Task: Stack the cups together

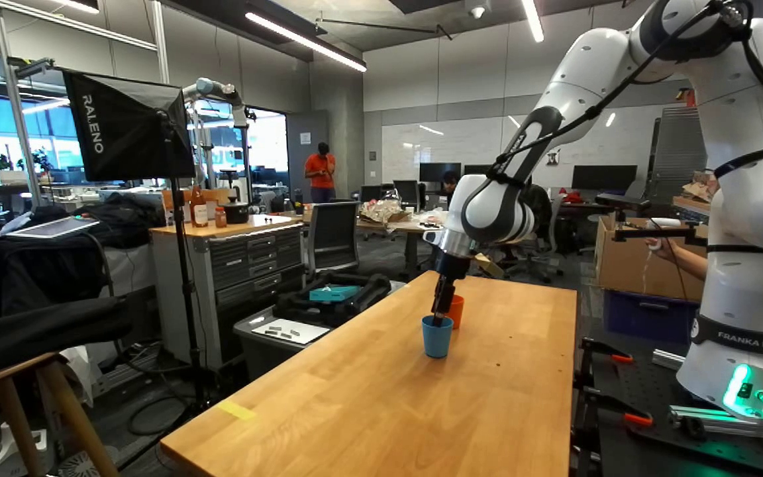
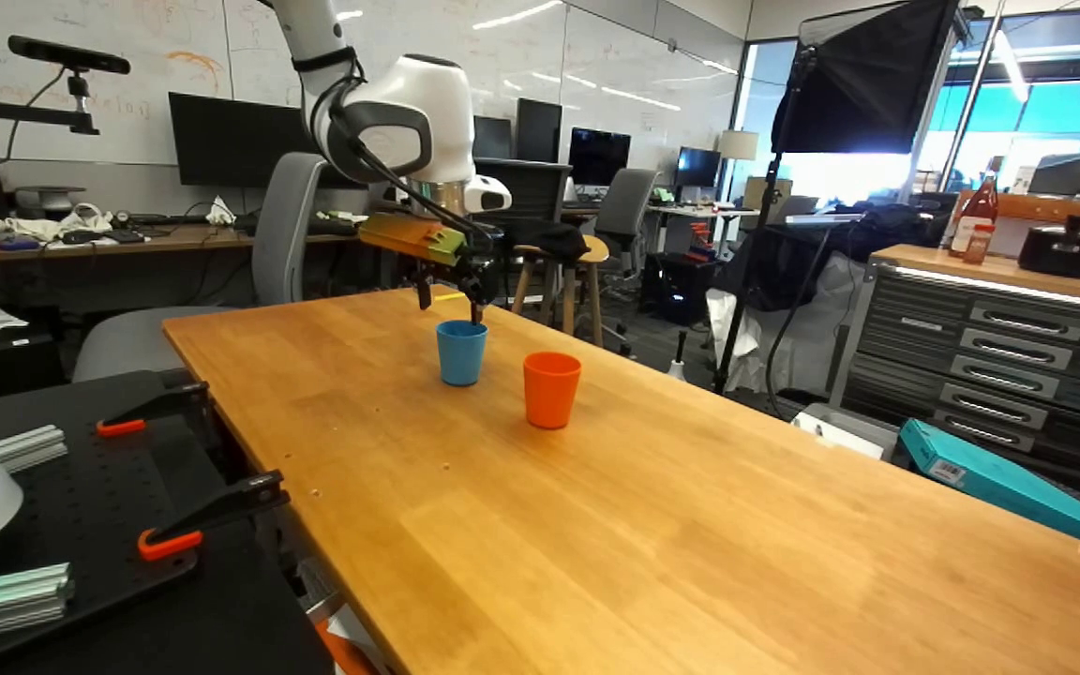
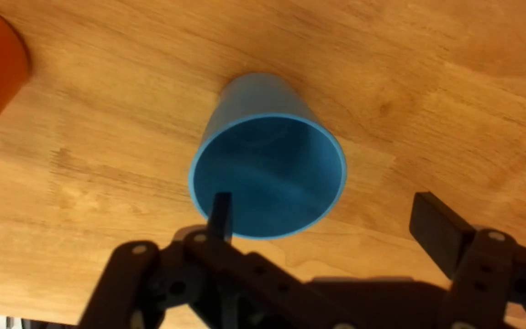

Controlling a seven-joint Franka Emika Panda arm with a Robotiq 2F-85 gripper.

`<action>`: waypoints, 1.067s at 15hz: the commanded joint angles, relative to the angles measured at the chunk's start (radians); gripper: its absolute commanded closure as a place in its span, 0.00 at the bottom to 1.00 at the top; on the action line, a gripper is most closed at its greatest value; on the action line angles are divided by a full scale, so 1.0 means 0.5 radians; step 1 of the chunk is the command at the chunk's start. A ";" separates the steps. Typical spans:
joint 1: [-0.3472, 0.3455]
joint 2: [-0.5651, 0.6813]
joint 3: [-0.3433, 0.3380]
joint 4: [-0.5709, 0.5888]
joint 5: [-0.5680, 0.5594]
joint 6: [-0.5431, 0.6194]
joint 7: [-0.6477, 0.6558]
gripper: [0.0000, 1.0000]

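The blue cup point(image 3: 265, 169) stands upright on the tabletop point(image 2: 690, 525), mouth upward, near the centre of the wrist view. The orange-red cup point(image 2: 550, 392), also upright, stands apart from it: toward 4 o'clock of the blue cup in an exterior view, and toward 10 o'clock in the wrist view, where the edge crops it. The end effector point(image 3: 324, 208) is spread wide and grips nothing. One fingertip point(image 3: 220, 214) overlaps the blue cup's rim between 7 and 8 o'clock; whether it touches or enters the cup cannot be told. The opposite finger point(image 3: 441, 233) lies well outside the rim, toward 4 o'clock.
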 commanded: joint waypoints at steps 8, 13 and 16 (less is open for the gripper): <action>-0.321 0.164 0.201 0.038 -0.181 0.058 0.000 0.27; -0.385 0.179 0.225 0.039 -0.213 0.064 0.004 0.67; -0.404 0.190 0.231 0.039 -0.237 0.075 0.011 0.89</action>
